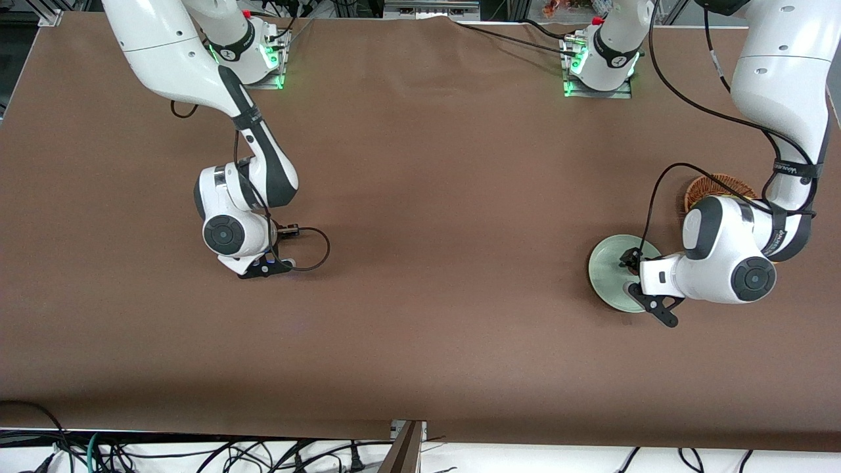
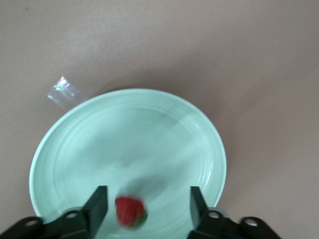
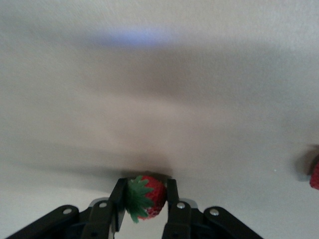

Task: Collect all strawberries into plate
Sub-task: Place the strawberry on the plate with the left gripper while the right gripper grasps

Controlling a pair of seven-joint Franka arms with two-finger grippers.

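**Two berries in the grippers' reach, one already over the plate**

The brown table covering (image 1: 420, 263) carries both arms low over it. The round, shallow, pale mint-green plate with a raised rim (image 1: 608, 266) lies flat toward the left arm's end of the table, just nearer the front camera than the round brown wicker basket (image 1: 713, 187), which is mostly hidden by the left arm.

The left gripper (image 2: 145, 204) hangs over the plate (image 2: 124, 149). Its fingers (image 2: 97, 201) stand wide apart. Between them, touching neither, is a small red strawberry (image 2: 130, 211); it is blurred, its green cap is at the side toward one finger, and I cannot tell whether it rests on the plate or is in the air. A scrap of clear tape (image 2: 64, 91) lies on the covering just beside the plate's rim.

The right gripper (image 1: 266, 266) is down at the covering toward the right arm's end of the table. In its wrist view the fingers (image 3: 118, 199) are closed against a second red strawberry with a dark green leafy cap (image 3: 147, 196), the cap toward the left finger, so the long axis lies across, between the fingers. A third red strawberry (image 3: 315, 174) is cut off at the frame edge, apart from the gripped one; its direction cannot be told.
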